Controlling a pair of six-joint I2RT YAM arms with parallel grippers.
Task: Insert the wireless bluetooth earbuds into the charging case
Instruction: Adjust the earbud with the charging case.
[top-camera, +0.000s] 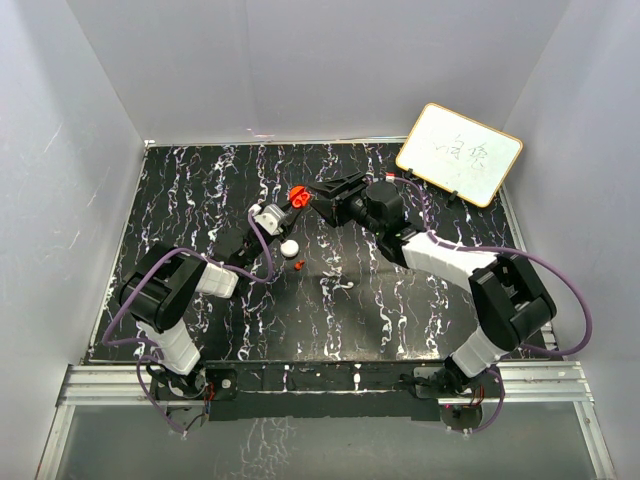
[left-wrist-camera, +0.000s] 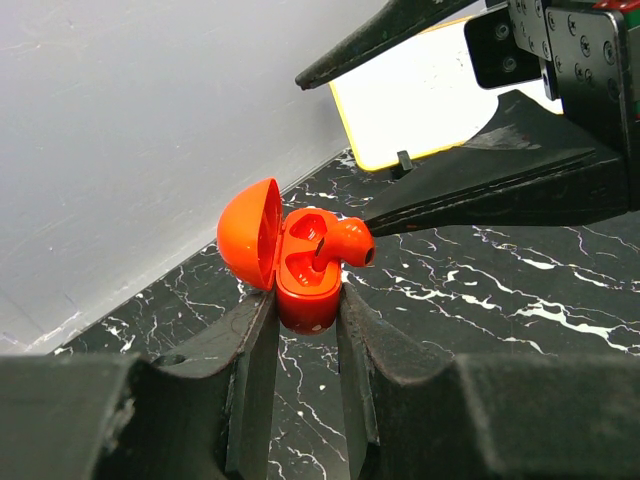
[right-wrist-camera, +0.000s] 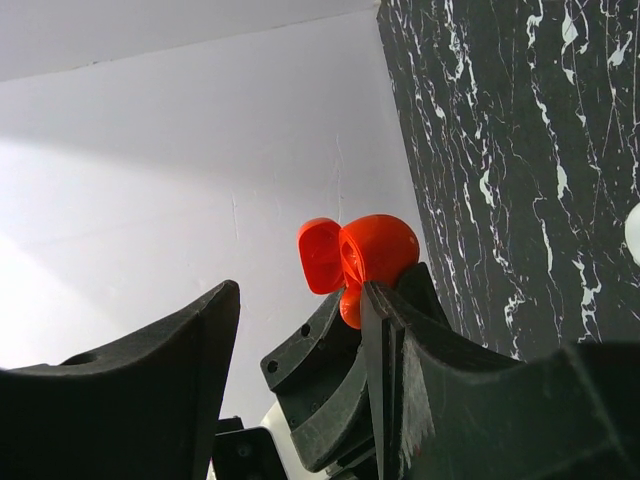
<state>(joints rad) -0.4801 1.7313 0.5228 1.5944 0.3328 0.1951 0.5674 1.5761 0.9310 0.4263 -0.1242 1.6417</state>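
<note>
Charging case (left-wrist-camera: 305, 285), lid open, hangs above the black marble table (top-camera: 400, 300), clamped in the left gripper (left-wrist-camera: 305, 305); the right gripper (right-wrist-camera: 300, 295) gapes half open beside it. One earbud (left-wrist-camera: 350, 240) sits half in its well; a second earbud (top-camera: 299, 265) lies on the table.

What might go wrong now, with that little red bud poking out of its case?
The earbud sits unseated in the open charging case; a nudge from the open right gripper might flip it out. The left gripper pinches only the case's base, so pushing may twist it loose. The other earbud on the table is tiny, probably hard to grasp.
</note>
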